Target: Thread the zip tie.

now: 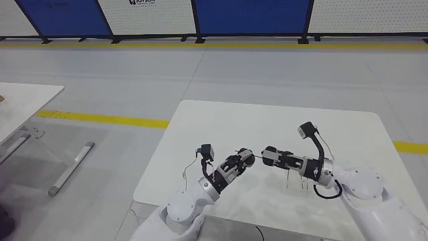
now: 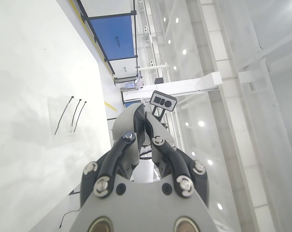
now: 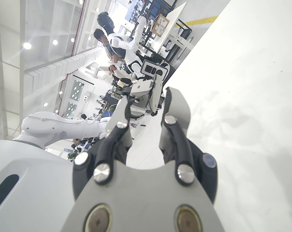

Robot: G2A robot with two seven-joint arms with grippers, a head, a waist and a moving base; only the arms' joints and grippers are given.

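White table (image 1: 221, 127), factory hall behind. Left gripper (image 2: 143, 112): fingers pressed together; whether a tie is pinched cannot be told. Right gripper (image 3: 147, 94): fingers held apart, tip to tip with the left gripper, just beside it. Zip ties (image 2: 75, 115), three: laid flat on the table near the left gripper, long axes roughly parallel, heads at the ends farther from it. Step judged: pick-up or alignment, no loop formed. Next move: fine lining-up of tail and head slot is called for.

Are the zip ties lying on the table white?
No, the zip ties lying side by side on the white table are black.
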